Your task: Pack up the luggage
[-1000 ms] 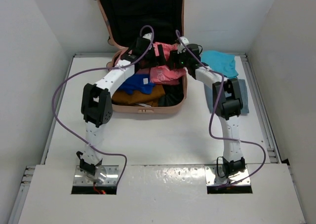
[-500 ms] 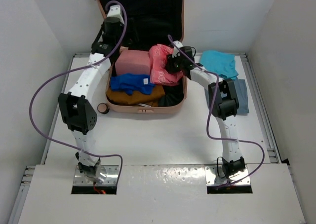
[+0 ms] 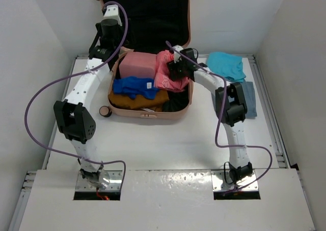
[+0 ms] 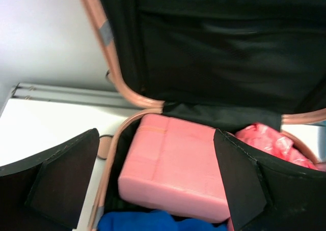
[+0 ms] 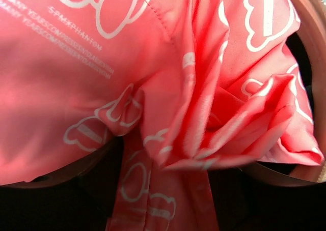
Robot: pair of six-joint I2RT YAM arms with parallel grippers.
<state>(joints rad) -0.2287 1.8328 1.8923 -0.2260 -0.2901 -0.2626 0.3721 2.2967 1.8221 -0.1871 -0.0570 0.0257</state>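
Note:
The salmon-pink luggage (image 3: 153, 113) lies open at the back centre, its black-lined lid (image 3: 147, 12) upright. Inside are a soft pink pouch (image 3: 138, 64), a blue garment (image 3: 135, 86), a brown garment (image 3: 142, 98) and a pink printed garment (image 3: 165, 73). My left gripper (image 3: 113, 37) is open and empty, raised over the back left corner; in its wrist view the gripper (image 4: 155, 182) frames the pouch (image 4: 178, 170) and the rim (image 4: 122, 91). My right gripper (image 3: 172, 70) is pressed into the printed garment (image 5: 153, 63); in its wrist view the gripper (image 5: 165, 190) has spread fingers with fabric between them.
A teal cloth (image 3: 226, 64) and a grey-blue cloth (image 3: 248, 96) lie on the table right of the luggage. A small round object (image 3: 105, 111) sits on the table at the luggage's front left corner. White walls close in the back and both sides.
My left arm has lifted out of the luggage and swung up and left, leaving the pink pouch inside. My right gripper has shifted slightly toward the front with the printed garment.

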